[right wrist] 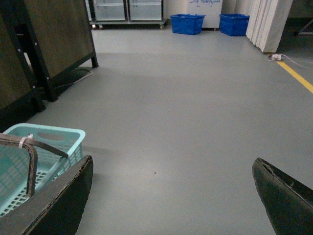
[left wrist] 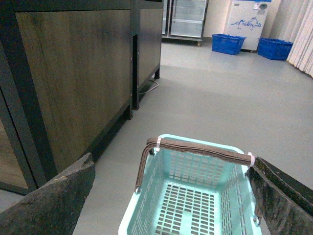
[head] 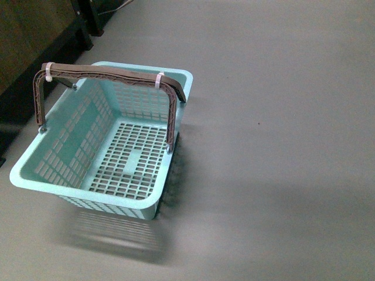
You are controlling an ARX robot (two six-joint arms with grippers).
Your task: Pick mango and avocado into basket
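Note:
The light teal basket stands on the grey floor at the left of the front view, empty, its grey-brown handles raised and bound with white zip ties. In the left wrist view the basket lies below and between the wide-apart fingers of my left gripper, which is open and holds nothing. My right gripper is open over bare floor, with the basket off to one side of it. The mango and the avocado are out of view. Neither arm shows in the front view.
Dark wooden cabinets on black legs stand close beside the basket. Far across the floor are blue crates, glass-door fridges and a white curtain. A yellow floor line runs at one side.

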